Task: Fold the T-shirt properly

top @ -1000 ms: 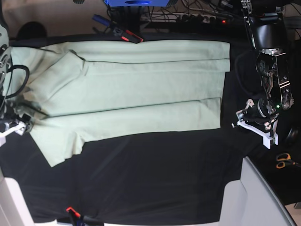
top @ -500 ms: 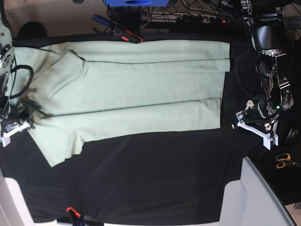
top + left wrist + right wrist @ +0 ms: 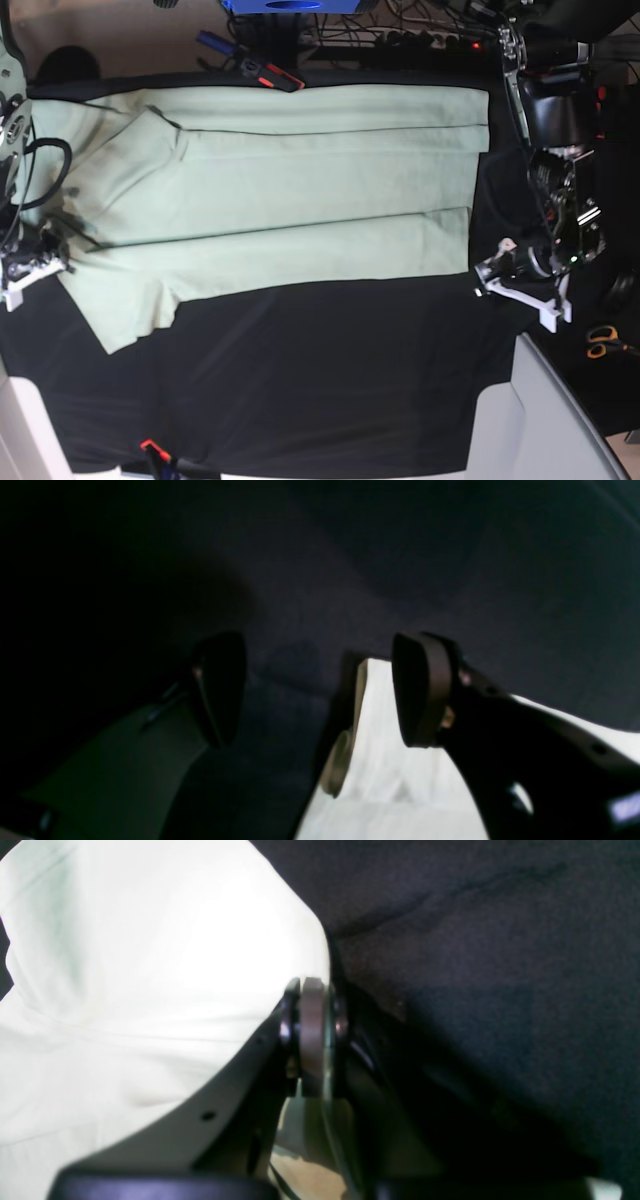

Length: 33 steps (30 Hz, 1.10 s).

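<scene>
Base: T-shirt (image 3: 290, 190) flat | right wrist: right gripper (image 3: 312, 1035) apparently pinching hem

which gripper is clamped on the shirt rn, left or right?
The right gripper: its jaws are pressed together at the edge of the T-shirt. The left gripper has its jaws spread over bare black table cloth.

Black arm links with looping black cables; white plastic finger brackets (image 3: 520, 290). Dark oval rubber fingertip pads (image 3: 420, 690). A small green light glows near one wrist.
</scene>
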Each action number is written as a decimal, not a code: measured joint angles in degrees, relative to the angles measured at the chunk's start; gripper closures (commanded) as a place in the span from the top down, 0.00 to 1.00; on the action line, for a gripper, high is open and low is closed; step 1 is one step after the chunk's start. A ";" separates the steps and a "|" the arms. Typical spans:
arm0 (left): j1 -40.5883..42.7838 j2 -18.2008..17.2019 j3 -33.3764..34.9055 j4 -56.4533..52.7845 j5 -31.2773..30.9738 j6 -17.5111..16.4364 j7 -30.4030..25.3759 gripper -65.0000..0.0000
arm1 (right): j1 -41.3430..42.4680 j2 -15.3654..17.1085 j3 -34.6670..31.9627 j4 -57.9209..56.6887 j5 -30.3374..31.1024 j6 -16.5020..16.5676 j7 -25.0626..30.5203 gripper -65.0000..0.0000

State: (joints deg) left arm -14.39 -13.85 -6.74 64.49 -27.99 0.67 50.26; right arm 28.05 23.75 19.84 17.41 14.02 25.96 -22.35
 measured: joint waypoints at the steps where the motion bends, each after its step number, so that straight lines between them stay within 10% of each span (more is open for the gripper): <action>1: -0.79 0.57 0.00 -1.81 -0.02 -0.04 0.00 0.71 | 0.00 0.04 0.00 0.00 0.02 0.11 0.00 0.01; 33: -10.47 4.63 9.53 -23.28 2.58 1.27 -8.76 0.67 | 0.00 0.04 0.00 0.04 -0.07 0.09 0.00 0.00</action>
State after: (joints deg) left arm -24.86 -9.21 2.79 41.21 -25.41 1.93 41.50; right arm 28.05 23.79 19.84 17.45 13.96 26.04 -22.35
